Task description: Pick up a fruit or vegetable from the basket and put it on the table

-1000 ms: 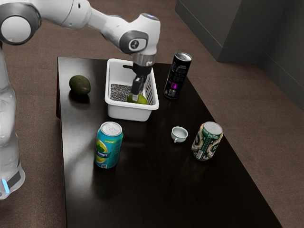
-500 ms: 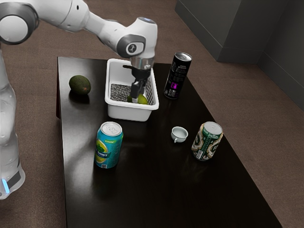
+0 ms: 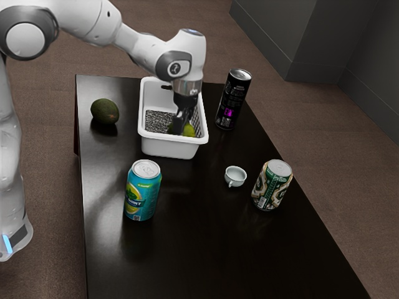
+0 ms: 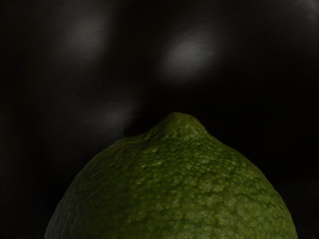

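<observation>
One green citrus (image 4: 174, 186) at our tool (image 3: 180, 128); can't tell if clenched or released.
Likely firm, light, slightly slippery; we'd take its widest sides.

Compared with the earlier pictures, the white arm (image 3: 142, 48) has come down lower, and with it the black gripper (image 3: 179, 128) has gone deeper into the white basket (image 3: 169, 148) at the table's (image 3: 187, 249) far end.

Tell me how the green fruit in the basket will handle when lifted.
The green fruit should feel firm, its rind looking full and undented. Its pebbled skin may resist slipping, but its rounded sides could make it roll if set down loose.
</observation>
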